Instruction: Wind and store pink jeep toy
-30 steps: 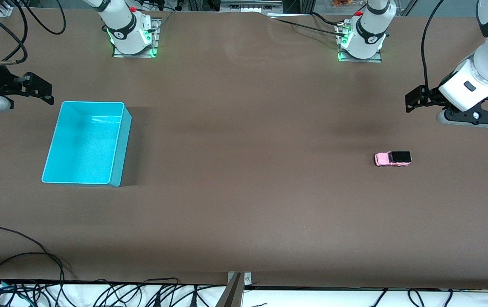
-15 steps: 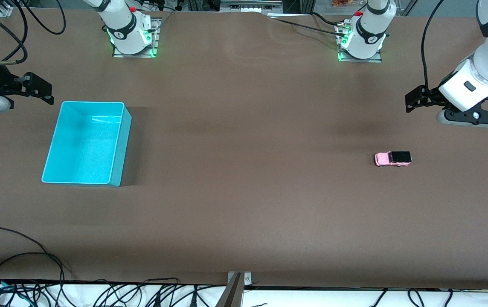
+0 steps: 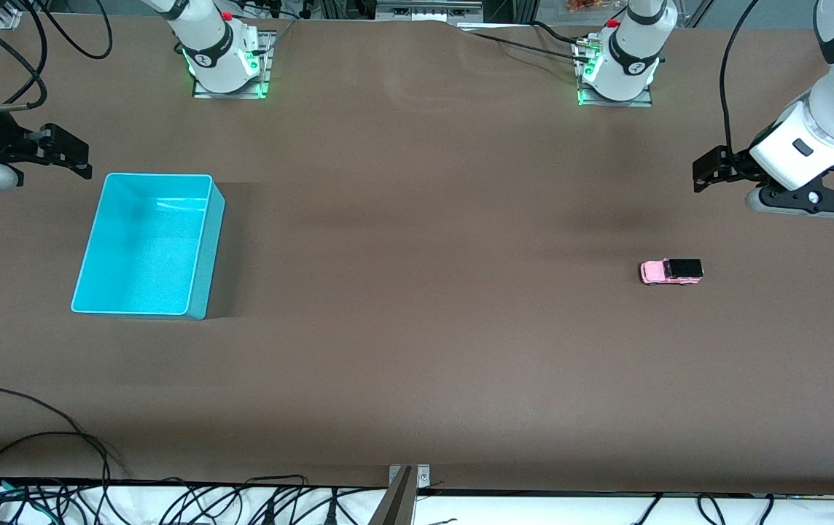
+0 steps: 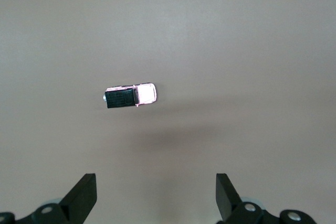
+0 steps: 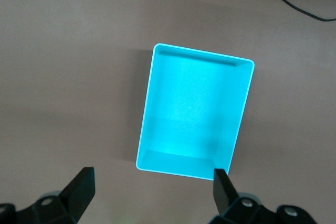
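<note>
The left gripper [image 3: 708, 175] hangs high over the table's left-arm end, fingers spread wide; the right gripper [image 3: 71, 153] hangs likewise over the right-arm end. Both hold nothing.

The toy car [image 3: 671, 271] has a light pink body with a black roof and dark wheels — in the left wrist view [image 4: 130, 96] the pink hood looks almost white. The bin [image 3: 207, 219] is bright turquoise inside and out, with a paler rim, and the table [image 3: 417, 328] under both is a plain, flat brown. The arms are white with black bands, their bases glow green, and the grippers — left [image 3: 708, 173] and right [image 3: 67, 153] — are black
</note>
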